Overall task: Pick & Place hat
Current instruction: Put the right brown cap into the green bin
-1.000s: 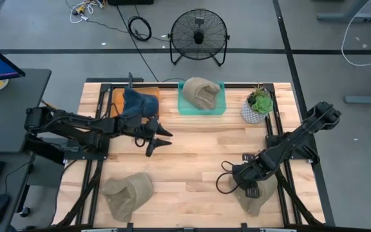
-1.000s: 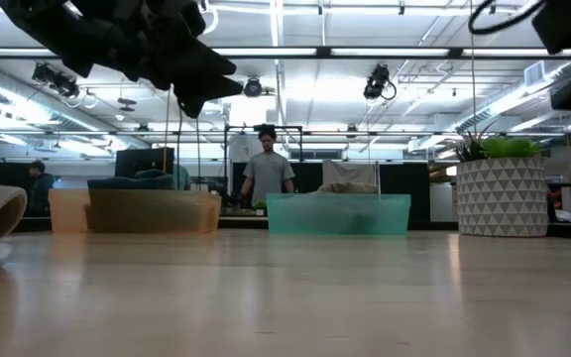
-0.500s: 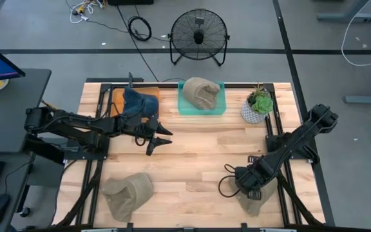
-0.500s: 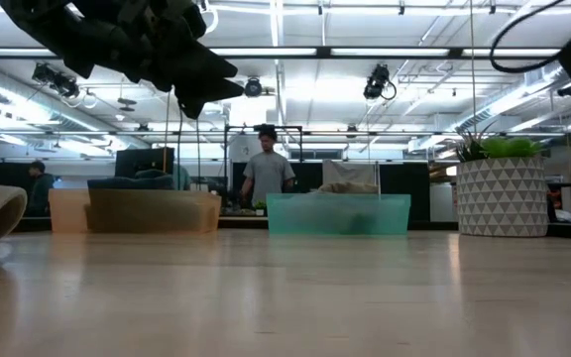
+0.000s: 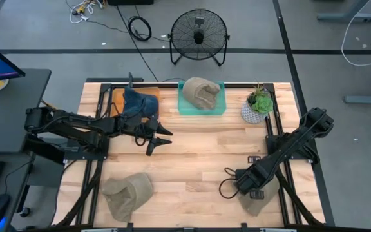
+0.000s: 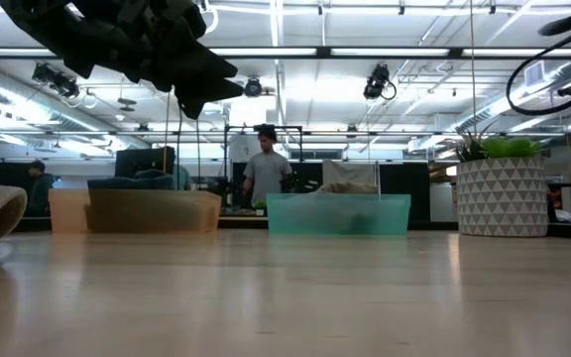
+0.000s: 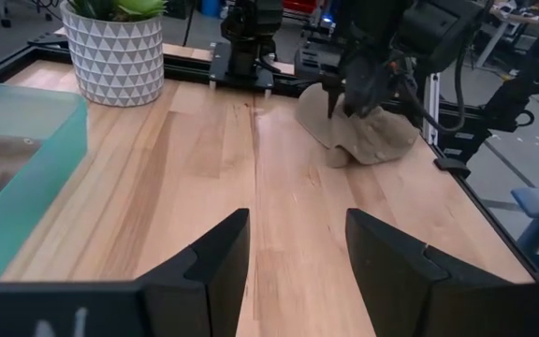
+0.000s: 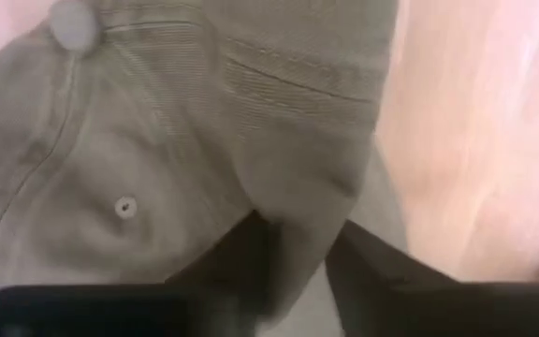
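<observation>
Right gripper [image 5: 245,185] is down at the near right corner of the table [image 5: 198,148], on the khaki hat [image 5: 255,200] lying there. In the right wrist view both fingers [image 8: 251,253] press into the cap's fabric [image 8: 204,140] with a fold between them; whether they have closed on that fold cannot be told. The left wrist view shows the same contact from across the table: right gripper [image 7: 344,98] touching the top of the hat [image 7: 372,131].

Left gripper [image 5: 161,138] hovers above the boards left of centre, fingers [image 7: 218,262] spread apart and empty, just in front of the orange bin [image 5: 117,100] that holds a blue hat [image 5: 139,103].

Second khaki hat [image 5: 127,192] lies at the near left corner. A third hat [image 5: 200,92] sits in the teal bin [image 5: 219,103] at the far edge, with a potted plant [image 5: 258,104] to its right. A floor fan [image 5: 199,35] stands beyond the table.
</observation>
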Controlling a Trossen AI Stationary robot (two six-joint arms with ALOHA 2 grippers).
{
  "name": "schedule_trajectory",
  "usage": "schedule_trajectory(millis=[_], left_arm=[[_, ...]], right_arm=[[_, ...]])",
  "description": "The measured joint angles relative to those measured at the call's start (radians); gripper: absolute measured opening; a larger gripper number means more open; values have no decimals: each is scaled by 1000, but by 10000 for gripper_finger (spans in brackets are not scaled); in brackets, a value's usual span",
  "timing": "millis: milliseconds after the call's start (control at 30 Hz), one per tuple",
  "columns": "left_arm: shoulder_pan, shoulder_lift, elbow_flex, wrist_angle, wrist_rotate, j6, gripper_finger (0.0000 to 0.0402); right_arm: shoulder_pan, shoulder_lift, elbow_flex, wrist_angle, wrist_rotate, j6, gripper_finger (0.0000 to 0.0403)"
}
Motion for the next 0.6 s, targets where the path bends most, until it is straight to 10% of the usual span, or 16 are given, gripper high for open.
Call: schedule_trajectory(millis=[133,300,600], left_arm=[[0,0,0,0,0,0,181],[0,0,0,0,0,0,181],[0,0,0,0,0,0,181]], right_arm=[[-9,-3,1,7,-13,-63,18],[-34,-2,45,5,30,-225,18],[-96,-2,265,-105,509,-796,6]])
